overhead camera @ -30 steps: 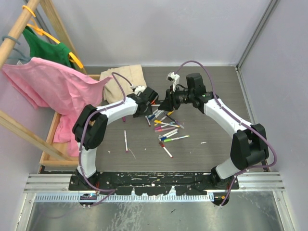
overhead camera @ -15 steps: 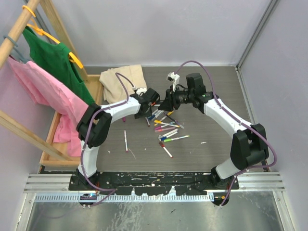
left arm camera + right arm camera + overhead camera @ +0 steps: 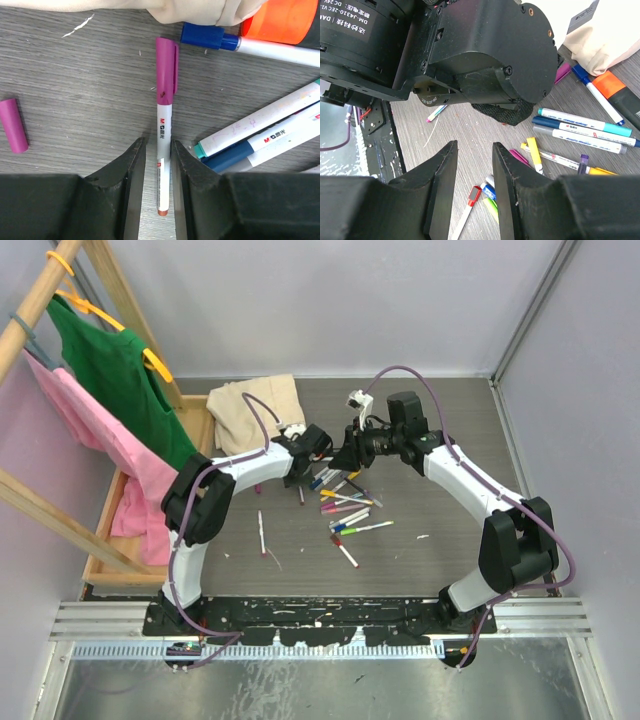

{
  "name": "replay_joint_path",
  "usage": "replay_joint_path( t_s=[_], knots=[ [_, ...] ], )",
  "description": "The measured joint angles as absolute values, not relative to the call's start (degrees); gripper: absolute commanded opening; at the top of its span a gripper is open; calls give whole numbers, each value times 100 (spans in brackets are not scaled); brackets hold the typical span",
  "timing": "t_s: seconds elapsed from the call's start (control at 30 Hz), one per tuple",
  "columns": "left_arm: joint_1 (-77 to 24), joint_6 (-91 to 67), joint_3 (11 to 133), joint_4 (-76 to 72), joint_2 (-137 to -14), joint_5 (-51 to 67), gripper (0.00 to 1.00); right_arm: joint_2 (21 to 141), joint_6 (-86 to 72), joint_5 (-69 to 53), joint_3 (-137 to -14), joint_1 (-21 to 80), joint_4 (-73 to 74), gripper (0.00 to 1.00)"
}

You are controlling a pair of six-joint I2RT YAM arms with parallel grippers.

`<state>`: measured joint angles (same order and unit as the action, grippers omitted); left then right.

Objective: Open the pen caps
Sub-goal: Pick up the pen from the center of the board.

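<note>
On the grey wood-grain counter (image 3: 75, 75) the left gripper (image 3: 158, 144) straddles a thin white-barrelled pen (image 3: 164, 150). The pen's smooth magenta cap (image 3: 166, 70), a cylinder with a clip, is on and points away from the wrist. The black jaws stand narrowly apart, one side against the barrel and a sliver of counter showing on the other. That view counts one loose magenta cap (image 3: 13, 125) lying well to the left and one blue cap (image 3: 202, 36) seated on a second pen beside a fold of soft beige cloth (image 3: 200, 10). It also shows the glossy orange cap of one thicker marker (image 3: 280, 20). The right gripper (image 3: 474, 147) hovers with its jaws apart and nothing between them, facing the other arm's matte black housing (image 3: 485, 55). Its camera shows a yellow cap (image 3: 533, 150) and a red cap (image 3: 475, 192). The overhead view alone takes in the whole heap of pens (image 3: 345, 505) between the arms, one pen lying alone (image 3: 262, 533), and a wooden rack (image 3: 40, 295) — one green garment (image 3: 110, 370), one pink garment (image 3: 80, 430).
</note>
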<state>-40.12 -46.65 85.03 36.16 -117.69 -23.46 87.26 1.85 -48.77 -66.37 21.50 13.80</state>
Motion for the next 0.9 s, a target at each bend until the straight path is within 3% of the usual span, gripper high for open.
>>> replay_joint_path(
  t_s=[0.23,0.37,0.63,0.9],
  knots=[
    [-4016,-4670,8195,3310,-11601,-2309,13,8726,163,-4952,-6637,2150,1380,40],
    [-4016,-4648,7815,3256,-11321,-2252,1,8726,150,-5019,-6637,2150,1378,40],
    [-4016,-4528,6952,2926,-10451,-1999,0,8694,27,-5196,-6637,2150,1317,40],
    [-4016,-4445,5559,1627,-8707,-1444,0,8219,-410,-5649,-6375,2150,703,40]
  ],
)
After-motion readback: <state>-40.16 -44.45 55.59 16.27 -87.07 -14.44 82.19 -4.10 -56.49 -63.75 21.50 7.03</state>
